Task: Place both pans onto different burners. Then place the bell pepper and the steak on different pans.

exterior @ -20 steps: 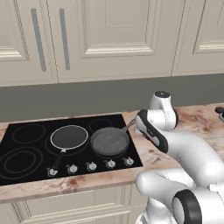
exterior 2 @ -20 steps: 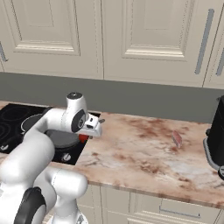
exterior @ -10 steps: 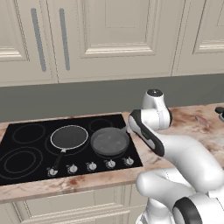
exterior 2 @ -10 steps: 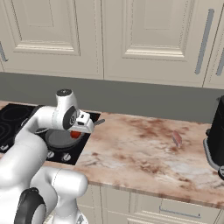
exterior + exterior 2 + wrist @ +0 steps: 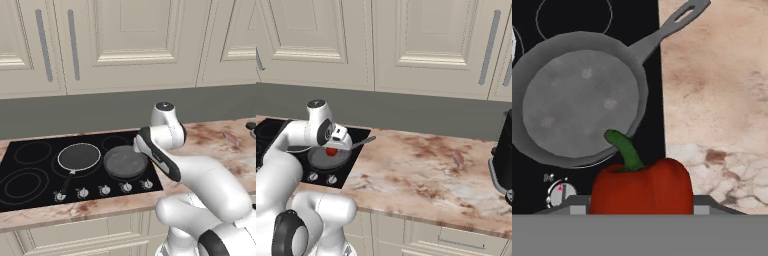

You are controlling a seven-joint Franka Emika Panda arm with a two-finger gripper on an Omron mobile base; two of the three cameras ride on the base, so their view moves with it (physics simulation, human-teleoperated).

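Note:
My gripper (image 5: 332, 148) is shut on the red bell pepper (image 5: 642, 187), which hangs by the right part of the deeper grey pan (image 5: 579, 102). That pan (image 5: 124, 161) sits on a burner at the cooktop's right side, its handle (image 5: 672, 25) reaching over the counter. The shallow dark pan with the pale rim (image 5: 79, 156) rests on the neighbouring burner to the left, its black handle pointing at the knobs. The pale pink steak (image 5: 458, 158) lies flat on the marbled counter, far to the right. Both pans hold nothing.
Silver knobs (image 5: 104, 189) line the cooktop's front edge. Two free burner rings (image 5: 25, 182) are at the far left. A black appliance (image 5: 503, 155) stands at the counter's right end. The grey backsplash and cabinets rise behind.
The arm has swung left, carrying the bell pepper from over the counter's edge to the grey pan. Pans and steak have not moved.

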